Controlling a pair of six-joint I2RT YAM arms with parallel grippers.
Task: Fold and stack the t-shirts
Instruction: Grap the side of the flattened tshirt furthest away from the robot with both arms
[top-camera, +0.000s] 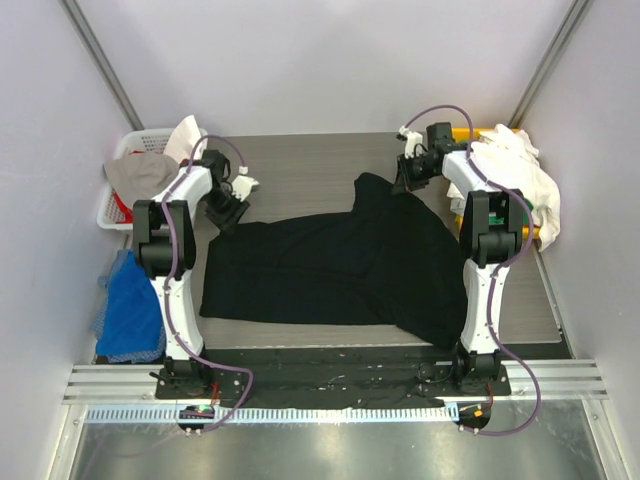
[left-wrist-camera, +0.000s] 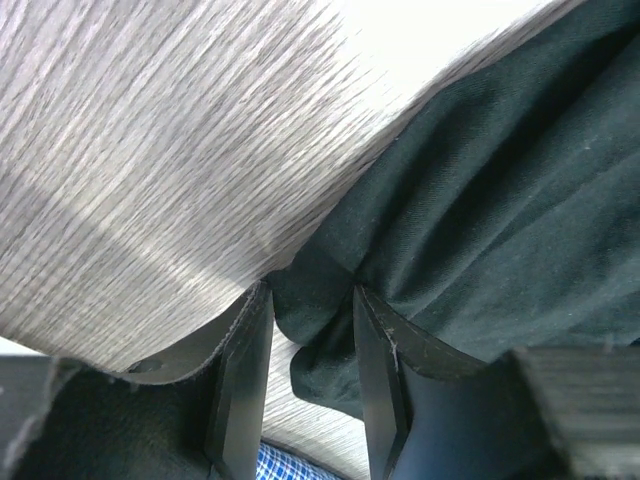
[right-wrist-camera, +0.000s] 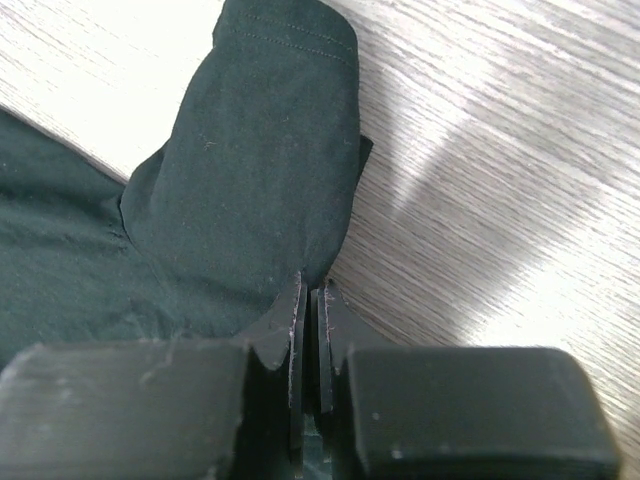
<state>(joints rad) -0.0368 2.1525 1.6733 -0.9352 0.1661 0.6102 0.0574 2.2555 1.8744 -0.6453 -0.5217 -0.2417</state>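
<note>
A large black t-shirt (top-camera: 330, 270) lies spread over the wooden table (top-camera: 300, 160), with its right part bunched and pulled toward the back. My left gripper (top-camera: 228, 212) sits at the shirt's back left corner. In the left wrist view its jaws (left-wrist-camera: 310, 300) stand apart, with a fold of the black t-shirt (left-wrist-camera: 500, 200) between them and a gap beside the left finger (left-wrist-camera: 240, 380). My right gripper (top-camera: 405, 178) is at the shirt's back right end. In the right wrist view it (right-wrist-camera: 312, 290) is shut on the edge of the black t-shirt (right-wrist-camera: 250, 170).
A white basket (top-camera: 118, 205) holding grey and white clothes stands at the back left. A blue cloth (top-camera: 130, 310) lies left of the left arm. A pile of white t-shirts (top-camera: 515, 175) sits at the back right, beside the right arm.
</note>
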